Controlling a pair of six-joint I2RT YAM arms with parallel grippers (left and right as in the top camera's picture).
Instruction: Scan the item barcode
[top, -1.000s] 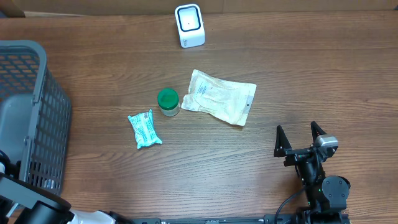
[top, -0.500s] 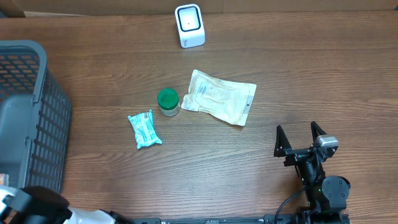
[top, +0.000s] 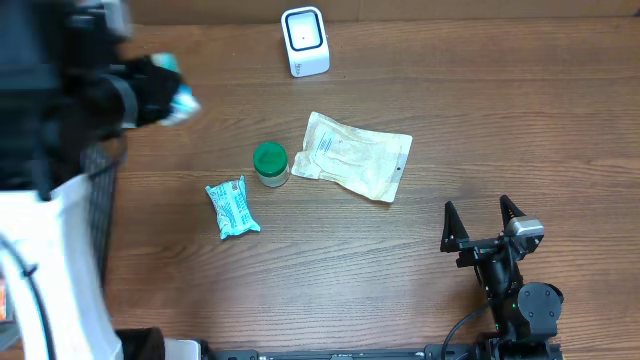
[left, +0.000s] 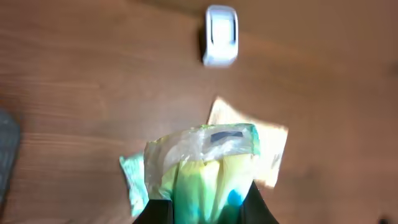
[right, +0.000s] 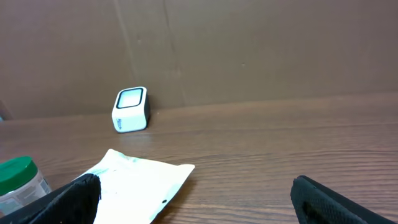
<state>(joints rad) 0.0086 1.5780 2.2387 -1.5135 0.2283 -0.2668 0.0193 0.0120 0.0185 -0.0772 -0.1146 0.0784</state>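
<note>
The left gripper (left: 205, 210) is clamped on a soft film packet (left: 202, 155), yellow, green and blue under clear wrap, pinching it by its lower end so that the free end stands up in front of the left wrist camera. In the overhead view the left arm is raised high over the left side of the table (top: 330, 290), blurred, with the packet showing just beside its dark jaws. The scanner (top: 305, 40) sits at the far edge, well apart from the packet. The right gripper (top: 477, 208) rests low at the near right with its jaws spread wide and nothing between them.

The packet looks light and limp: thin crinkly plastic that probably slides and buckles under a pinch, so a hold near a sealed edge seems safest, leaving the printed face flat and bare. A dark patch near the top edge may be a label; whether it is the barcode cannot be told.

A white pouch (top: 355, 155), a green-lidded jar (top: 270, 163) and a teal sachet (top: 232, 207) lie mid-table, untouched
</note>
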